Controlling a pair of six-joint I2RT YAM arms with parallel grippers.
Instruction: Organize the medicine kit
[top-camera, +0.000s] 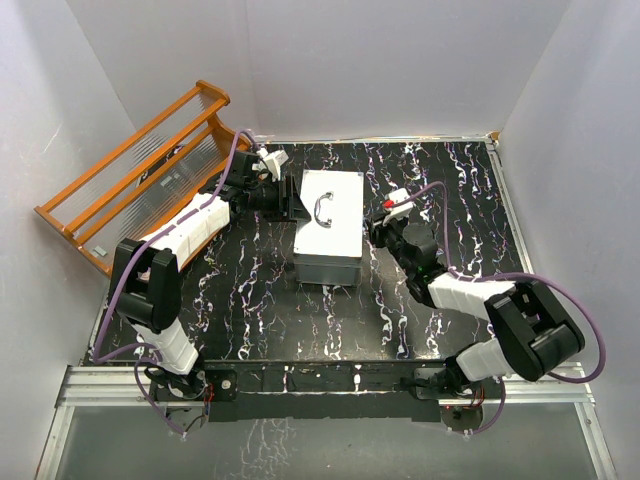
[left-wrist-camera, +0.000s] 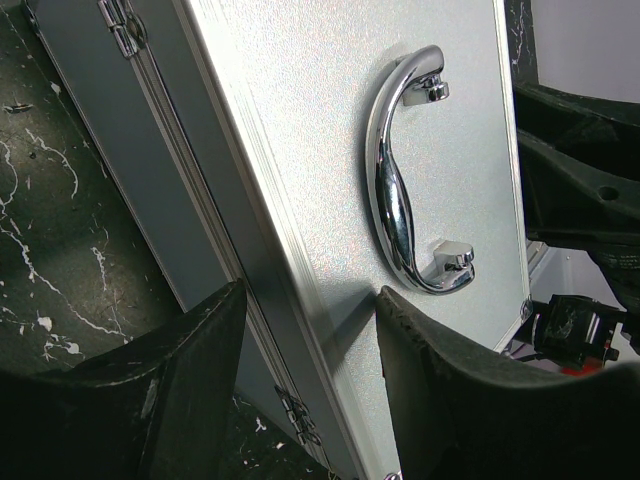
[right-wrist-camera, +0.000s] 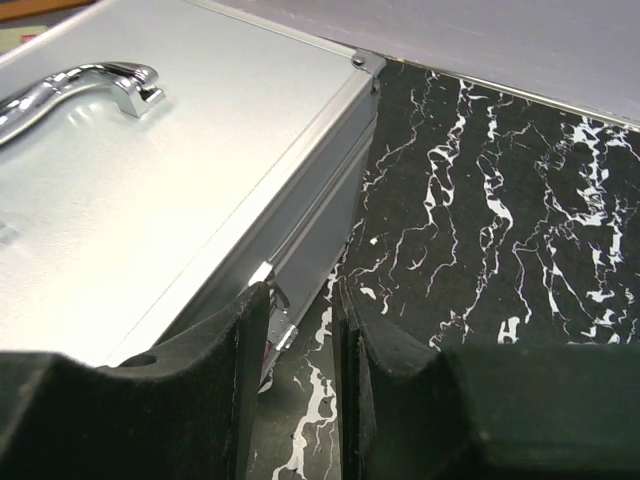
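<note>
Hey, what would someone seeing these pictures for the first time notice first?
A closed grey medicine kit with a shiny curved handle sits central on the black marbled table. The left gripper straddles its left lid edge; the right gripper is at a latch on its right side. An orange wooden rack leans far left.

Bright, even light from overhead in the top view: the walls wash out pale and the top of the box is nearly blown to white, its near side dropping into grey shade. Over at the left wrist, the chrome handle on the box throws hard glints and dark reflections in sharp focus, while the left hand is a black, soft-edged blur with a shadow on the box beside it. Right wrist now: the right hand is dark and fuzzy, and the white veins in the desk beside the box are crisp.
</note>
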